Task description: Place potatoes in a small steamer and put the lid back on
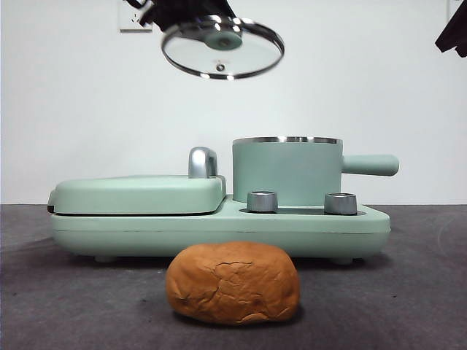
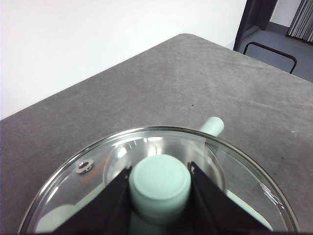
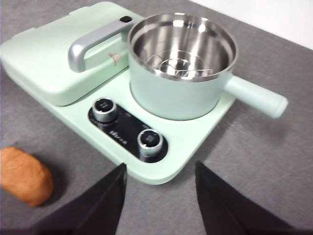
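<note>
Front view: a mint-green cooker [image 1: 219,232] stands on the grey desk [image 1: 408,292], seen level from low down.
Potato: one orange-brown lump [image 1: 233,283] with a cracked surface lies on the desk just in front of the cooker, touching neither hand; the right wrist view catches it [image 3: 23,175] at the edge of the picture, beside the cooker's base.
Steamer: the green pot [image 1: 287,171] sits upright on the cooker, behind two steel dials [image 1: 263,201], its straight side handle [image 1: 371,165] pointing sideways; the right wrist view shows the pot [image 3: 181,66] uncovered, bare steel inside.
Griddle: the flat hinged cover [image 1: 139,194] is closed beside the pot, with a chrome handle [image 1: 203,162] near the pot.
Lid: the glass lid [image 1: 222,48] hangs tilted in the air, well above the cooker and off to the griddle side of the pot.
Left hand: the left hand [image 2: 160,183] pinches the lid's green knob [image 2: 160,182] between its two black jaws, and the glass spreads around them.
Right hand: the right hand [image 3: 161,169] hovers above the desk near the cooker's dial corner, jaws spread and holding nothing.
</note>
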You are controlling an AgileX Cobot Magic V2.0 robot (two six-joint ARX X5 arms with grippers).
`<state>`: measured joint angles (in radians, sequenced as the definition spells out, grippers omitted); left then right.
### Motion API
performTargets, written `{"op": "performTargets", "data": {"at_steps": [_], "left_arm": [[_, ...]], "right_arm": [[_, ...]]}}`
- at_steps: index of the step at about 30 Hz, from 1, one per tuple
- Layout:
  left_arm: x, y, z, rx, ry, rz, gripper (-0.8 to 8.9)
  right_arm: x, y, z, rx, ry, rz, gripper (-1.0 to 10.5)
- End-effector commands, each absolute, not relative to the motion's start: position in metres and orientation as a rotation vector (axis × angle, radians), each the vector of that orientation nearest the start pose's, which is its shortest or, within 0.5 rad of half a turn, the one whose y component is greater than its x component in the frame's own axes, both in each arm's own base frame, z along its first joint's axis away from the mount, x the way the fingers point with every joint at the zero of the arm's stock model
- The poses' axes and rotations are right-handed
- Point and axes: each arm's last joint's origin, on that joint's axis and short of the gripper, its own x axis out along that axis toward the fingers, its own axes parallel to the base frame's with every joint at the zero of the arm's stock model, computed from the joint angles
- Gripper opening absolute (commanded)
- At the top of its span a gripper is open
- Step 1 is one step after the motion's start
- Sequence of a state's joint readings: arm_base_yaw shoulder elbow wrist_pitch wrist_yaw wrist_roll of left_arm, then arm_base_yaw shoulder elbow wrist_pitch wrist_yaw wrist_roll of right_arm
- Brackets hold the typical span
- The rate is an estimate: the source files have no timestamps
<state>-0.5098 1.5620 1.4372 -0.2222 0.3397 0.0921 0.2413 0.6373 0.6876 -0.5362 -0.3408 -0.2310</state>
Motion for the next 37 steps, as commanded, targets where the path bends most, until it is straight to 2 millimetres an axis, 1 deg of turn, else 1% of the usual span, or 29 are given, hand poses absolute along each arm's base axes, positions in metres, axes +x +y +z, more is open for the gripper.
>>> {"op": "performTargets", "data": {"at_steps": [1, 9, 16, 18, 20, 22, 24, 30, 34, 37], "left_arm": [[0.298, -0.178, 0.369, 0.110, 0.298, -0.859, 0.11], [0.259, -0.152, 0.352, 0.111, 0.328, -0.786, 0.11], [0.222, -0.118, 0.339, 0.071, 0.343, -0.688, 0.10], [0.213, -0.108, 0.337, 0.046, 0.344, -0.664, 0.10], [0.205, -0.100, 0.336, 0.037, 0.345, -0.644, 0.10], [0.197, -0.091, 0.338, 0.035, 0.356, -0.625, 0.10], [0.190, -0.085, 0.342, 0.035, 0.357, -0.611, 0.10], [0.178, -0.075, 0.351, 0.031, 0.315, -0.587, 0.10], [0.176, -0.074, 0.352, 0.030, 0.308, -0.587, 0.10], [0.176, -0.074, 0.352, 0.029, 0.308, -0.587, 0.10]], "right_arm": [[0.129, 0.045, 0.292, -0.227, 0.414, 0.660, 2.2], [0.135, 0.067, 0.282, -0.296, 0.468, 0.801, 2.2], [0.139, 0.093, 0.269, -0.368, 0.535, 0.949, 2.2], [0.140, 0.101, 0.265, -0.402, 0.542, 0.993, 2.3], [0.142, 0.109, 0.261, -0.429, 0.546, 1.032, 2.7], [0.145, 0.118, 0.256, -0.445, 0.558, 1.063, 3.1], [0.148, 0.126, 0.251, -0.455, 0.569, 1.088, 3.1], [0.158, 0.152, 0.232, -0.480, 0.591, 1.153, 3.1], [0.163, 0.169, 0.218, -0.498, 0.616, 1.195, 3.1], [0.165, 0.180, 0.208, -0.508, 0.627, 1.227, 3.5]]}}
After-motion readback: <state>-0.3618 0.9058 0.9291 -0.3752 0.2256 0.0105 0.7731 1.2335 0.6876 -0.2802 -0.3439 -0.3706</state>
